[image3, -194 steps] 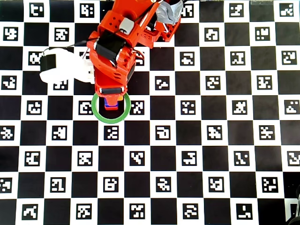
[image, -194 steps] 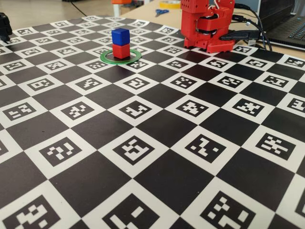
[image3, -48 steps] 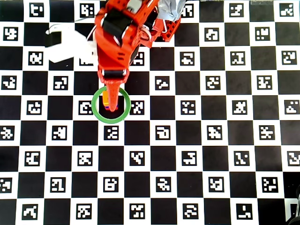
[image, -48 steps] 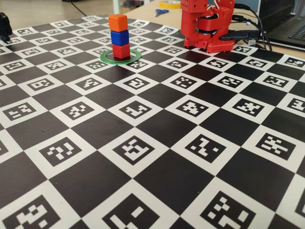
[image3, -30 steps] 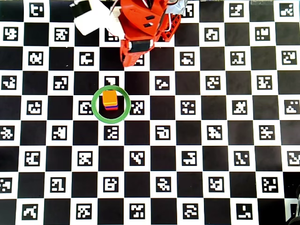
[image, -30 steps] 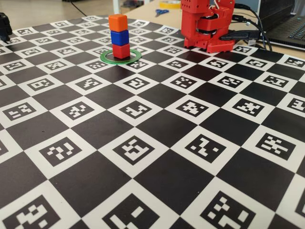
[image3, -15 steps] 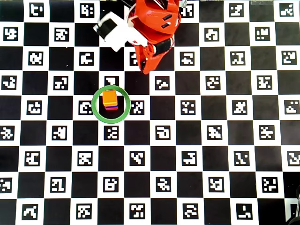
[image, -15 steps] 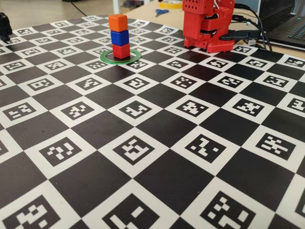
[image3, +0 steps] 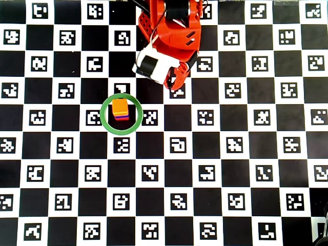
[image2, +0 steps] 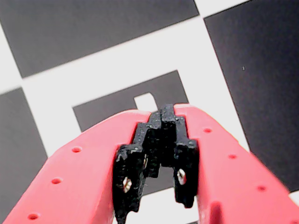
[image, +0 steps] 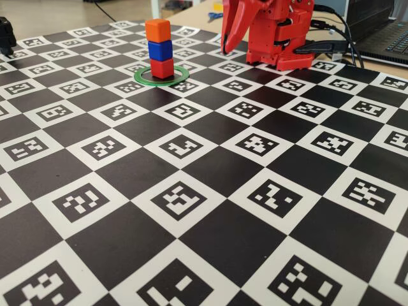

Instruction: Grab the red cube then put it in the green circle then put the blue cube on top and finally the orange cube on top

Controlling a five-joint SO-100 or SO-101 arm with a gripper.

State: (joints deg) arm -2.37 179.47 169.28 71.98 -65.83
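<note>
Stack: all three are piled up neat in the fixed view, the small matte red cube at the bottom, the small deep-blue cube sitting on it, and the small bright-orange cube on top.
From above: in the overhead view only the orange top face really shows, with a sliver of blue and red peeking out at its lower edge.
Ring: the thin flat green circle lies flat on the board around the base of the stack, red cube inside its hollow middle, a bit off-centre toward the top in the overhead view.
Gripper: the red two-finger gripper with black inner pads is pinched closed, tips meeting, nothing between them.
Where the gripper is: up and to the right of the ring in the overhead view, well apart from the stack, pointing down at the board; in the fixed view it's right of the cubes.
Board: black-and-white checkerboard mat with marker squares covers the table.
Background: a dark laptop sits at the far right edge in the fixed view.
</note>
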